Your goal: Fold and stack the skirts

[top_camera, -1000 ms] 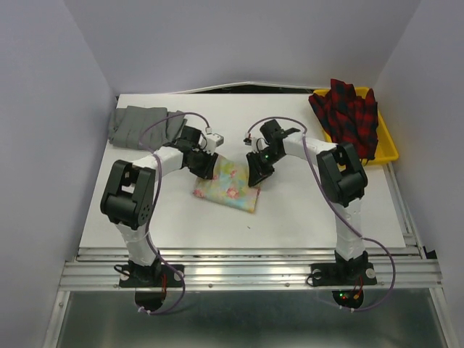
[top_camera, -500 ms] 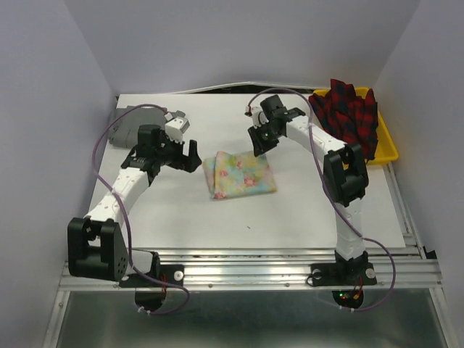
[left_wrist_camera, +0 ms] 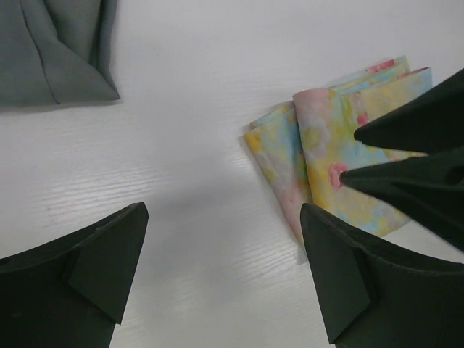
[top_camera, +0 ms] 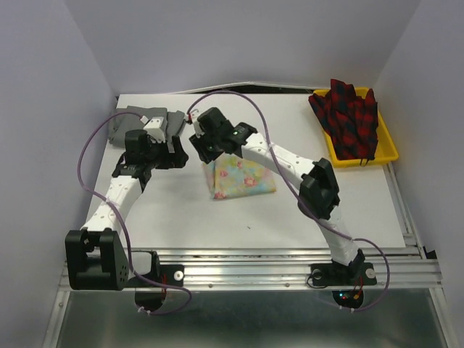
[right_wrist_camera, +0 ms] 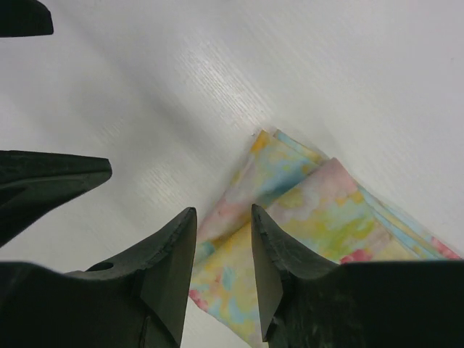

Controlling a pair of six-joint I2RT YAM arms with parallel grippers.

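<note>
Diagonally right arm (top_camera: 283, 161) stretches left, pincer (top_camera: 204, 151) over floral skirt (top_camera: 245, 178).

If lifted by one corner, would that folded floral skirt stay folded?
Probably not: the floral skirt looks like thin cloth, its layers fanning apart, so it would likely droop open. Pushed, it may slide on the smooth table.
</note>
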